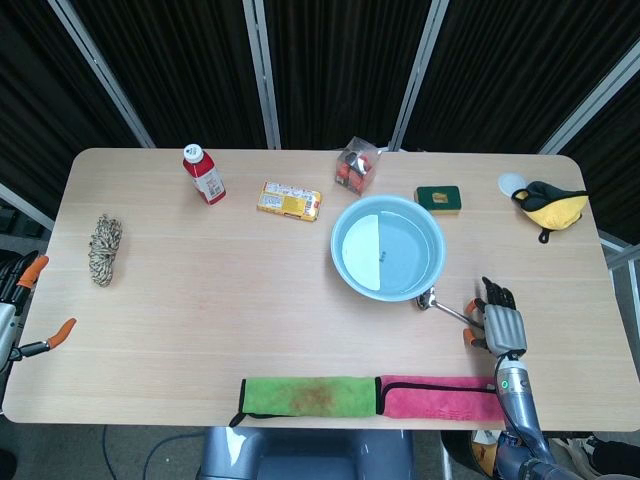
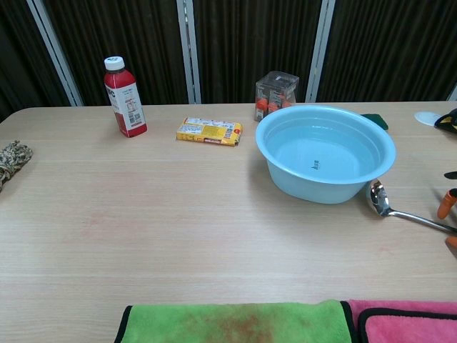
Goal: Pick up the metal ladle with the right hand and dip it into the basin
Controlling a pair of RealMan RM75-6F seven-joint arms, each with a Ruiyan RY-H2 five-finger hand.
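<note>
you haven't lifted the metal ladle [image 1: 447,306] yet: it lies right of the table's middle, bowl against the basin [image 1: 388,248]. your right hand [image 1: 497,324] hovers spread and empty over its handle; grasp, lift and dip remain.

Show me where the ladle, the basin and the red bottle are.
ladle [image 2: 377,196], chest view, on its bowl beside the basin.
basin [image 1: 352,275], head view, on its front-left rim.
red bottle [image 2: 126,100], chest view, on its label.
</note>
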